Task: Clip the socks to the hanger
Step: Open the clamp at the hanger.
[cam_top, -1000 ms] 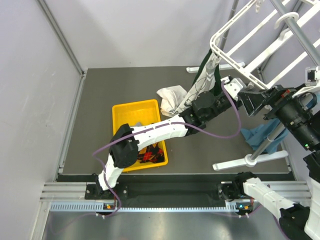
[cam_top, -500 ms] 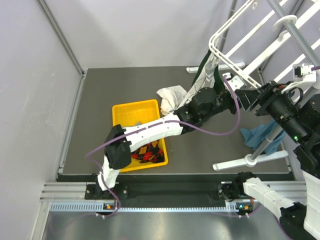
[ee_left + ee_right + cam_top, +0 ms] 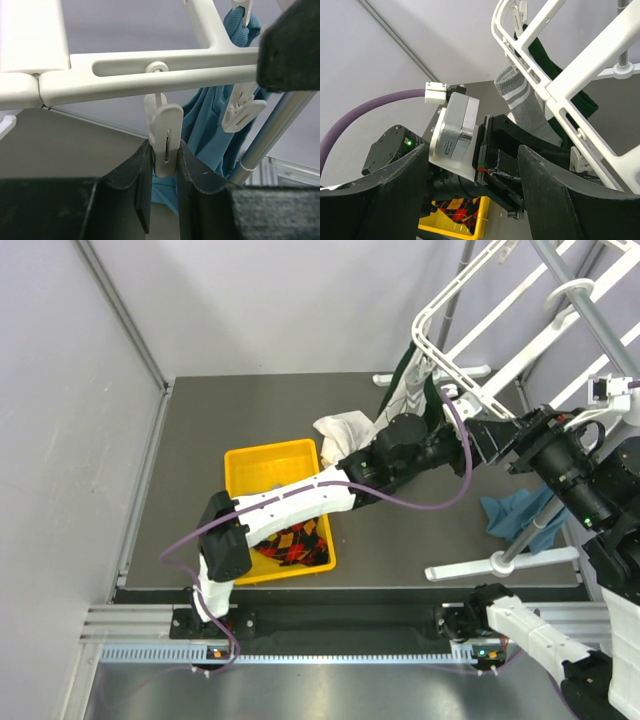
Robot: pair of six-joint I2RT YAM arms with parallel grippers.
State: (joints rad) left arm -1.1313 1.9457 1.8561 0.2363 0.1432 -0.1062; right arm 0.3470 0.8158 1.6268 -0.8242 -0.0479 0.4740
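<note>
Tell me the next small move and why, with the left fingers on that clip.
Probably keep the right fingers up at the hanger by the left gripper and close them there. The left fingers already pinch a white clip on the hanger, but the right ones are open and empty.

**Hanger Slanting Over a Striped Sock and a Wrist**

The white hanger (image 3: 592,57) is slanting across the view, its bars running in parallel. A grey sock (image 3: 522,100) with white stripes is hanging just beneath the hanger's rim, and dark green fabric (image 3: 545,55) is hanging behind it. A small white clip (image 3: 577,159) is dangling under the hanger, lower along the same rim. Below the hanger, the left arm's silver wrist housing (image 3: 455,135) is pointing toward it and trailing a purple cable (image 3: 365,112). The right gripper (image 3: 475,165) is holding its dark fingers (image 3: 385,200) apart, gripping nothing. Farthest below the hanger, a yellow bin (image 3: 475,227) is holding argyle fabric (image 3: 454,209).
</note>
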